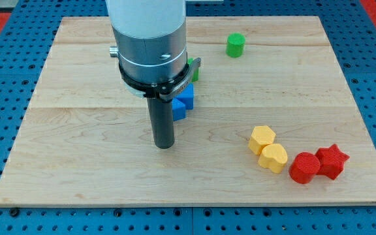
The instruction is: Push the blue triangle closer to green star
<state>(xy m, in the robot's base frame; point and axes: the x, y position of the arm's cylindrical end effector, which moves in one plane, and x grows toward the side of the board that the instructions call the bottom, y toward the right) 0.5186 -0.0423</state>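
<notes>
My tip [165,146] rests on the wooden board [77,143], left of centre. Just above it and to the right, blue block material [183,101] shows from behind the rod. It looks like two blue pieces touching, and their shapes are partly hidden. A green block [194,70] peeks out from behind the arm body right above the blue pieces; its shape cannot be made out. The tip stands below and a little left of the blue pieces, not clearly touching them.
A green cylinder [235,45] stands near the view's top, right of centre. Two yellow blocks [262,138] [273,157] lie at lower right, with a red cylinder [304,167] and a red star [332,160] beside them.
</notes>
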